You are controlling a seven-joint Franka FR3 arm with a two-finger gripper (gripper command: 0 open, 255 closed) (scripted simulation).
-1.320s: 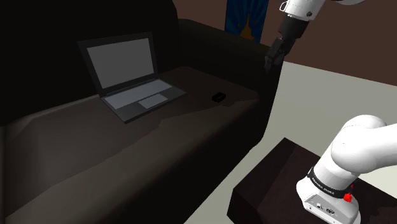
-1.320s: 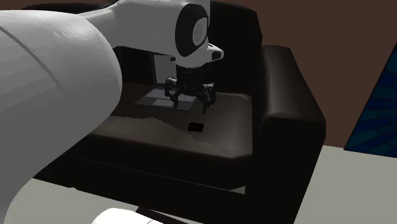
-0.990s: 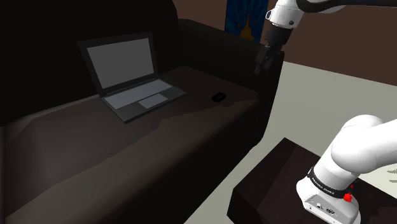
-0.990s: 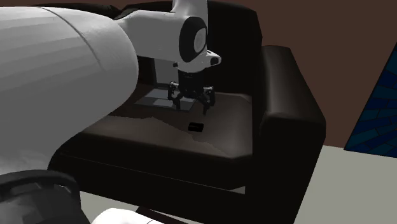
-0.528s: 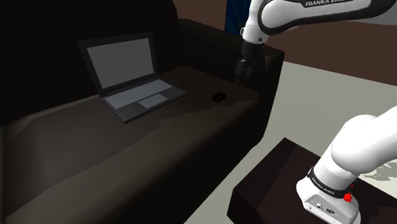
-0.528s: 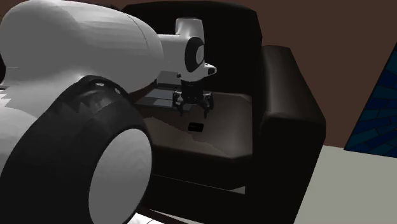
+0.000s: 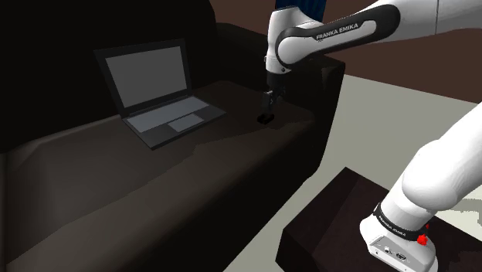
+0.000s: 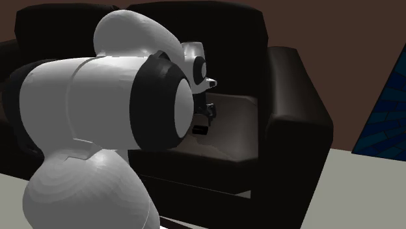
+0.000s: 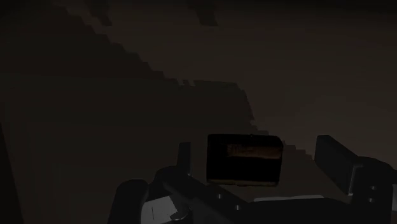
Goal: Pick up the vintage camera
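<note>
Wrist view: we see the gripper [image 9: 257, 154] spread open astride the dark camera [image 9: 245, 159], not touching it; in the shoulder view the laptop [image 7: 158, 96] lies at the camera's nine o'clock.

The white arm [image 7: 332, 35] is rising from the shoulder view's lower right and arching over to the left, its wrist pointing the black gripper [image 7: 268, 103] straight down, its two fingers [image 9: 334, 159] standing apart.
</note>
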